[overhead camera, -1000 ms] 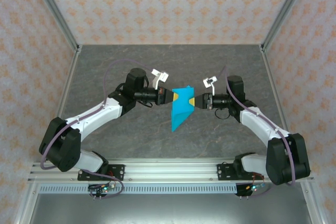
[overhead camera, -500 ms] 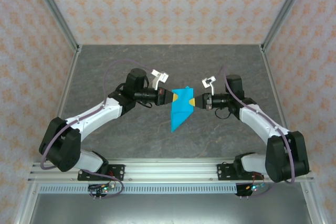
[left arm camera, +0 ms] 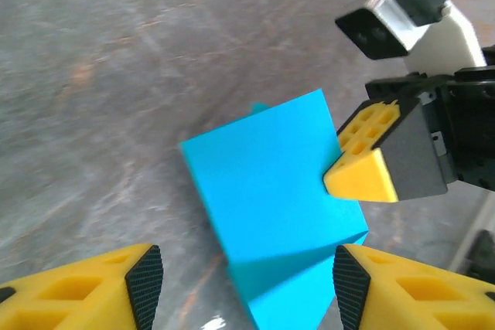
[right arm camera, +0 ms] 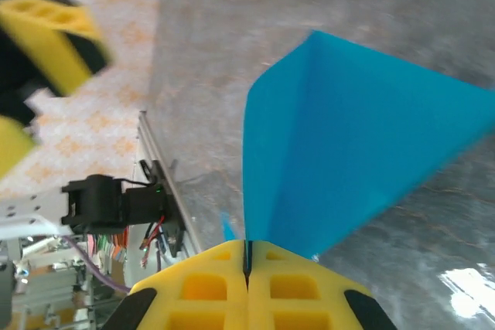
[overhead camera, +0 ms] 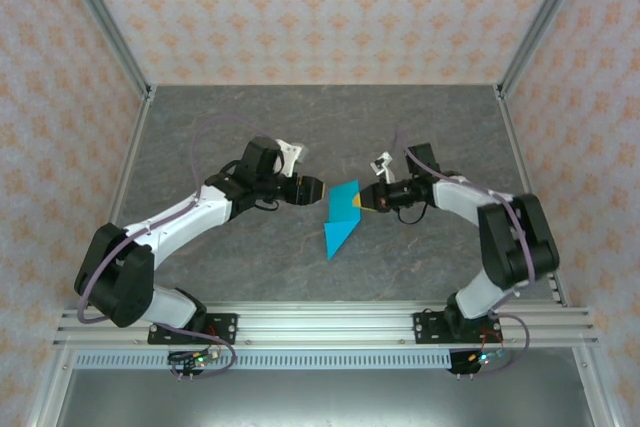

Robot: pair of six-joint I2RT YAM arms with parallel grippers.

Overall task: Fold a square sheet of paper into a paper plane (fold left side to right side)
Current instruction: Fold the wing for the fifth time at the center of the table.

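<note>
The cyan-blue sheet of paper [overhead camera: 342,217] is folded into a narrow wedge that points toward the near edge, held above the middle of the table. My right gripper [overhead camera: 361,200] is shut on the paper's right edge; in the right wrist view the yellow fingers [right arm camera: 209,284] press flat together on the paper [right arm camera: 348,152]. My left gripper [overhead camera: 320,191] stands open just left of the paper, apart from it. In the left wrist view the paper [left arm camera: 271,199] sits between and beyond my left gripper [left arm camera: 247,287], with the right gripper's yellow tip [left arm camera: 363,174] pinching its far corner.
The grey stone-patterned table [overhead camera: 240,127] spreads around both arms. An aluminium rail [overhead camera: 320,322] carrying the arm bases runs along the near edge. Patterned walls and metal posts [overhead camera: 105,22] close in the left, back and right sides.
My left gripper has opened, let go of the paper and drawn back to the left. The right arm has swung inward, and the paper now hangs from the right gripper alone, slightly lower.
</note>
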